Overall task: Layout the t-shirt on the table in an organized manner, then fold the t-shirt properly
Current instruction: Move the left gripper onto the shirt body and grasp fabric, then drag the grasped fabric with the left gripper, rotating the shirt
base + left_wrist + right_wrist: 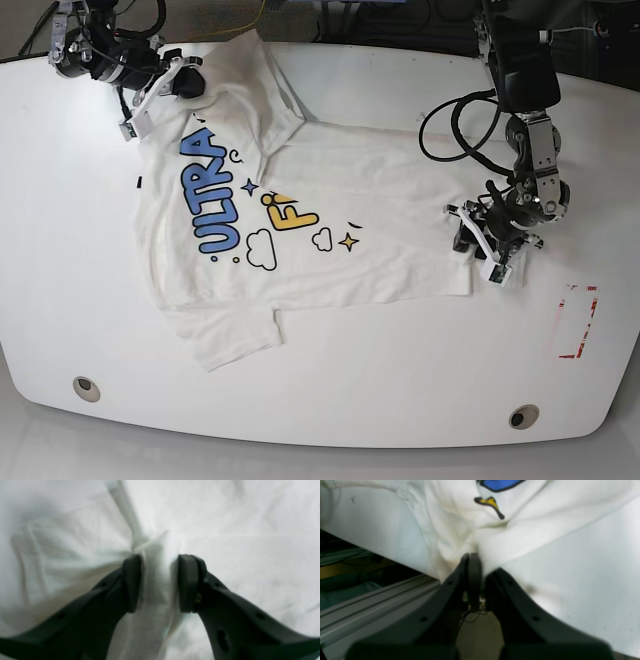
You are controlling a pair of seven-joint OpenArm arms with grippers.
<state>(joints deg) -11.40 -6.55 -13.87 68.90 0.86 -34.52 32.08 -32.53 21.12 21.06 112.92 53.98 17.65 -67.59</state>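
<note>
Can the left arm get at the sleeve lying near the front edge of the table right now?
Probably not right away: the left gripper is partly open around the t-shirt hem, so it must move clear first. The sleeve itself lies uncovered on the table.

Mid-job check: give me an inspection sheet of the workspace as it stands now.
Surface: table glossy white, two grommet holes, red tape rectangle.
Job's things: t-shirt print up, wrinkled, part folded over.
Clutter: nothing seen.
Grippers: left gripper fingers stand partly open around a fabric fold at the shirt's edge; right gripper shut on t-shirt at the table's far corner.
Cables: black cable loops over the table by the left arm.
Surroundings: metal frame rail beyond the table's edge.
</note>
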